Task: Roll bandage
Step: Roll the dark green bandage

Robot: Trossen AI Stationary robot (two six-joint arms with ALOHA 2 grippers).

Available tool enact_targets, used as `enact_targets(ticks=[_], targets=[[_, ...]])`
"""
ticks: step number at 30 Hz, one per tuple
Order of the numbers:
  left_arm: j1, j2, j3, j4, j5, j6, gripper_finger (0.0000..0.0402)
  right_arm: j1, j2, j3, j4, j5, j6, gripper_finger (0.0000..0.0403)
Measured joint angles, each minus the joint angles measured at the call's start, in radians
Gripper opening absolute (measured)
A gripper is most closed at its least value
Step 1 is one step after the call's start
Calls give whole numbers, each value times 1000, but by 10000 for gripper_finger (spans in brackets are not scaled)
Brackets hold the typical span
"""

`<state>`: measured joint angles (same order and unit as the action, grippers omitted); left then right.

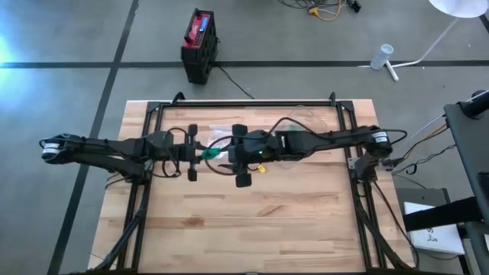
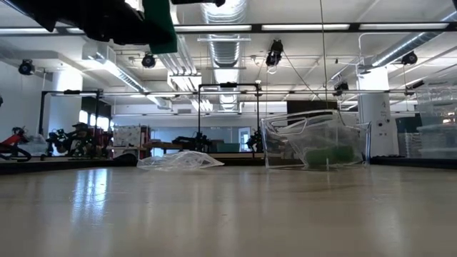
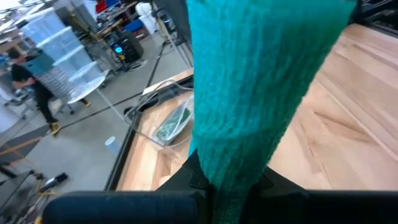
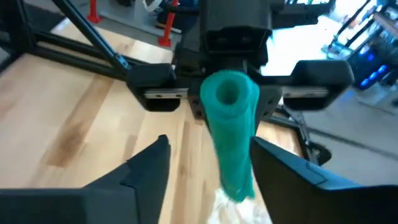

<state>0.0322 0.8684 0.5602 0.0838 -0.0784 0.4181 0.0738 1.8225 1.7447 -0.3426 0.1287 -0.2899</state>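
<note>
The green bandage was held in the air over the middle of the table, already wound into a loose tube, so you could judge the rolling as well advanced but not finished. The left gripper, at 9 o'clock of it, was clamped on the bandage. The right gripper, at 3 o'clock, had its fingers apart around it without gripping, and a clear plastic container stood between 2 and 3 o'clock.

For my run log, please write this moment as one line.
left gripper: shut on green bandage | right gripper: open around bandage, not gripping | both above table | clear container: on table
</note>
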Motion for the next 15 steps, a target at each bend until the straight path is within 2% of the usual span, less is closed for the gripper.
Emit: enact_targets(ticks=[8,13,15], targets=[[-4,-3,0,-17,55,43,15,-6,12,0,85,0,-92,280],[-13,-3,0,-14,64,45,15,-11,12,-6,103,-10,-107,284],[-16,-3,0,-14,64,45,15,-11,20,-24,143,-56,-114,279]])
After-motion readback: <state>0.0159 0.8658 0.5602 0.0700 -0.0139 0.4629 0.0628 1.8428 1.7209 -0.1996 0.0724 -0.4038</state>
